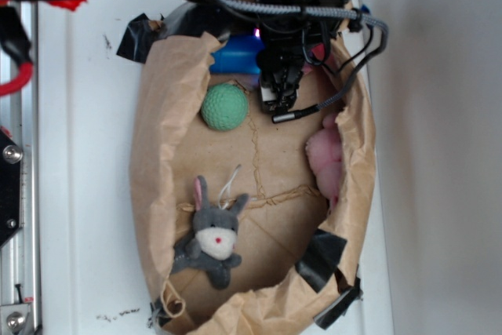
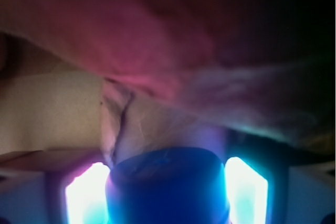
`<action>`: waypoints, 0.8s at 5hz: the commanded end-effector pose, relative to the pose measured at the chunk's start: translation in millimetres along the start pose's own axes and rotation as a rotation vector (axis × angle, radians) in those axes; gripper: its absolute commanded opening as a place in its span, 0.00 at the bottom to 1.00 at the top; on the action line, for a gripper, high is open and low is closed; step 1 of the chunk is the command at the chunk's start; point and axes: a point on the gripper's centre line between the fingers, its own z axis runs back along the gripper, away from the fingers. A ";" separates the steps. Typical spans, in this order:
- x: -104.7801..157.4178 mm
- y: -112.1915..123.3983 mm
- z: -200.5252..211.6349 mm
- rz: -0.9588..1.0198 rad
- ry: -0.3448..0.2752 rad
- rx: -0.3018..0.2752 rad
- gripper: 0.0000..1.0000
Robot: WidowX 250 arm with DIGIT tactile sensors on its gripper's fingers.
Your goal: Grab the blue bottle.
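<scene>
A brown paper nest (image 1: 157, 154) lies on the white worktop (image 1: 86, 154). At its 12 o'clock edge the tool (image 1: 280, 88) hangs just beside the blue bottle (image 1: 234, 58). A green ball (image 1: 223, 107) sits just below the bottle. A grey bunny (image 1: 212, 237) lies at 7 o'clock, a pink plush (image 1: 325, 161) at 3 o'clock.

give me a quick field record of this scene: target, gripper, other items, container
target: blue bottle, lying at the top edge of the paper nest, partly hidden by the arm
gripper: gripper down at the bottle, one glowing finger on each side of the blue body in the wrist view; actual contact cannot be confirmed
other items: green ball just below the bottle; grey bunny plush lower left; pink plush at the right wall
container: brown paper nest with black tape at its rim
task state: bottle not lifted
</scene>
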 end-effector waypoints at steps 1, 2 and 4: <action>8.9 0.9 34.0 -0.021 -0.092 -0.022 0.00; 3.5 -12.8 68.0 -0.041 -0.128 -0.095 0.00; 2.2 -52.1 144.4 -0.085 -0.153 -0.193 0.00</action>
